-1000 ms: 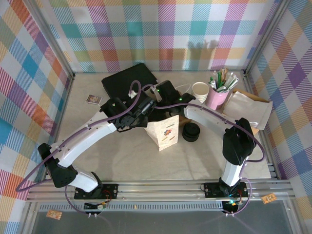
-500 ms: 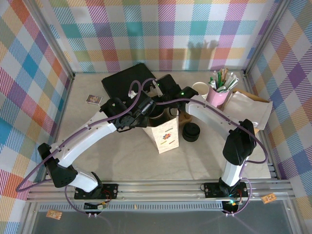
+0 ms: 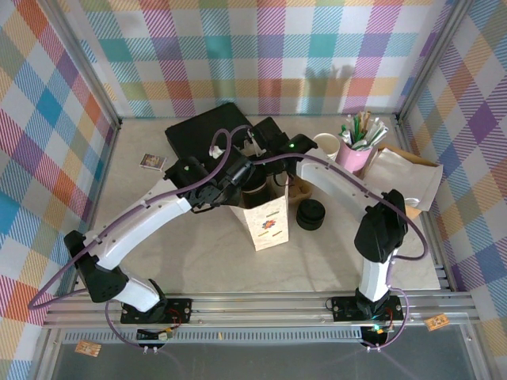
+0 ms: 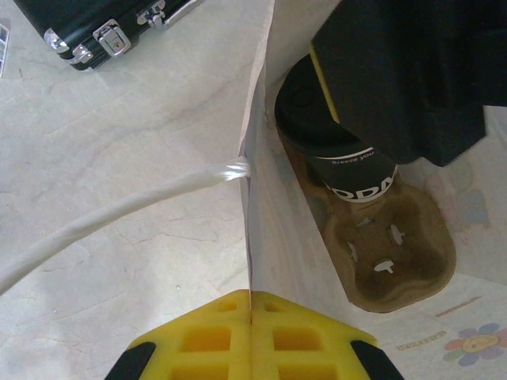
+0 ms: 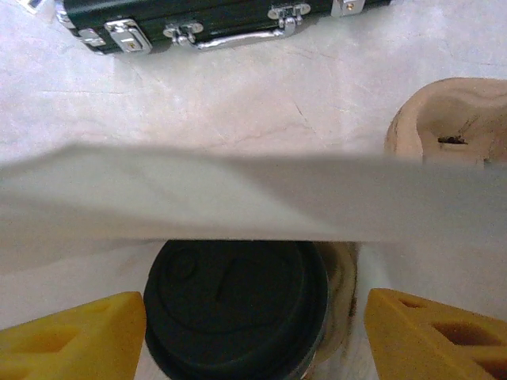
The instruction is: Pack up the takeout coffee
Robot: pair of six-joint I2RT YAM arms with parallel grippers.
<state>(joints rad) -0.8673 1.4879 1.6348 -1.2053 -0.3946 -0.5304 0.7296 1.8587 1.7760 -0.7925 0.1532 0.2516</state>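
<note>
The takeout coffee (image 4: 348,170), a black-lidded cup (image 5: 238,305), stands in a brown pulp carrier (image 4: 396,253) at the bottom of the white paper bag (image 3: 265,222). My left gripper (image 4: 251,297) is shut on the bag's upper edge (image 4: 277,222) and holds the mouth apart. My right gripper (image 5: 253,317) reaches down into the bag and is open astride the lid. Its left finger (image 5: 79,332) sits close against the lid, while its right finger (image 5: 428,332) stands clear of it. The right gripper's black body (image 4: 412,71) hides part of the cup.
A black case (image 3: 207,131) lies behind the bag. To the bag's right are a stack of black lids (image 3: 310,214), another pulp carrier (image 5: 451,119), white cups (image 3: 325,146), a pink cup of sticks (image 3: 355,154) and brown paper bags (image 3: 404,178). A small card (image 3: 152,162) lies at the left.
The right arm has risen a little over the bag's mouth. The bag has turned slightly under the two grippers. The left gripper keeps its hold on the edge.
</note>
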